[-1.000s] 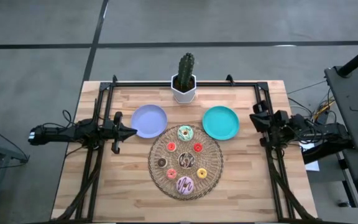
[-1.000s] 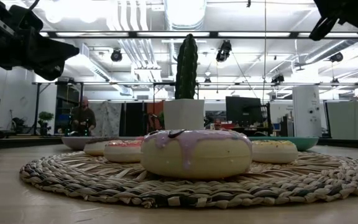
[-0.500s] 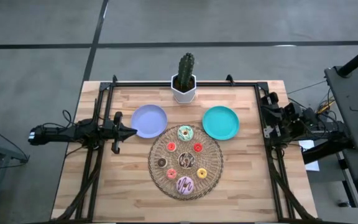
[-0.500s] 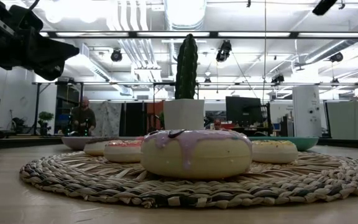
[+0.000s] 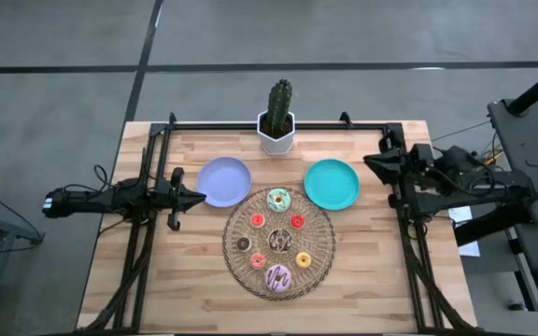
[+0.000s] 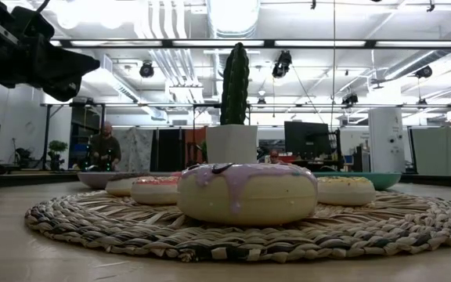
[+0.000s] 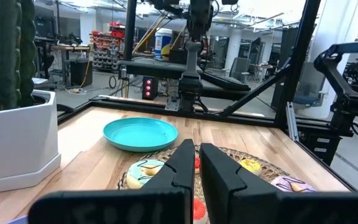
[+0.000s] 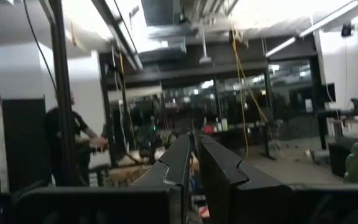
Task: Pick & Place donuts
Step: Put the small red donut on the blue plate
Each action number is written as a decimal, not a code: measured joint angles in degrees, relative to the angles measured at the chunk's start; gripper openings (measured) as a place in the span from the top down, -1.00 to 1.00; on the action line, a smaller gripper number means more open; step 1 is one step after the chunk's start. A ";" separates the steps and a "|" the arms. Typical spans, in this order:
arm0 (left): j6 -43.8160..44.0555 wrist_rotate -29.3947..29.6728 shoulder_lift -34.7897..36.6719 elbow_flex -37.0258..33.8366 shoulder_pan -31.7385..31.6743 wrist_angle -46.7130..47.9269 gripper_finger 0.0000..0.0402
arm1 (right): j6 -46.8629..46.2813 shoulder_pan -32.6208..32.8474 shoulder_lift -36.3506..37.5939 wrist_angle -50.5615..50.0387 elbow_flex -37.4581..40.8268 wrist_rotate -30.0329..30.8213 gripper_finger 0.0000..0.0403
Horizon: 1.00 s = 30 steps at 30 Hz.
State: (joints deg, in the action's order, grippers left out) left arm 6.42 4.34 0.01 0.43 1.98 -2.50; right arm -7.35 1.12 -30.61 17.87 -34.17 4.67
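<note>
- The donuts (image 5: 278, 240) all lie on the round woven mat (image 5: 318, 264) in the middle of the surface (image 5: 362, 280), eight in all.
- The white-green one (image 5: 277, 199) lies at the mat's far edge, nearest both hands; the brown-white one (image 5: 279, 240) is at the centre; the pink one (image 5: 277, 277) is at the near edge, farthest from the hands.
- Tiny rings ring the centre: two reddish ones (image 5: 257, 220), a yellow one (image 5: 304, 259), a dark brown one (image 5: 243, 245) and a pinkish one (image 5: 258, 260).
- The left hand (image 5: 197, 197) hovers with fingers pressed together, holding nothing; its tip is over the near-left rim of the lavender plate (image 5: 224, 180), and the mat lies just ahead and to its side.
- The right hand (image 5: 370, 161) is raised at the surface's right edge, fingers pressed together and empty; the teal plate (image 5: 332, 184) lies just ahead of its tip, the donuts farther on.
- A cactus in a white pot (image 5: 276, 126) stands at the far edge, between the two plates and beyond them.
- In the low view a person (image 6: 104, 148) stands in the room behind.
</note>
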 joint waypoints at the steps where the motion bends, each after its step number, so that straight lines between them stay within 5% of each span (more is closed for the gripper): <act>1: 0.00 0.00 0.00 -0.01 0.00 0.01 1.00 | 0.01 -0.02 -1.11 -0.72 -1.22 0.00 0.86; 20: 0.00 0.02 0.00 -0.02 0.00 0.00 1.00 | -0.07 0.00 -18.85 -5.72 -15.00 -0.13 0.86; 30: 0.01 0.01 0.00 -0.01 0.00 0.00 1.00 | 1.26 -0.02 -28.43 -29.96 -29.23 -0.13 0.86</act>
State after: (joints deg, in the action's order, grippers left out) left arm 6.42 4.35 0.01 0.42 1.98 -2.50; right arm -6.09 1.10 -59.04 -12.09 -63.40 4.54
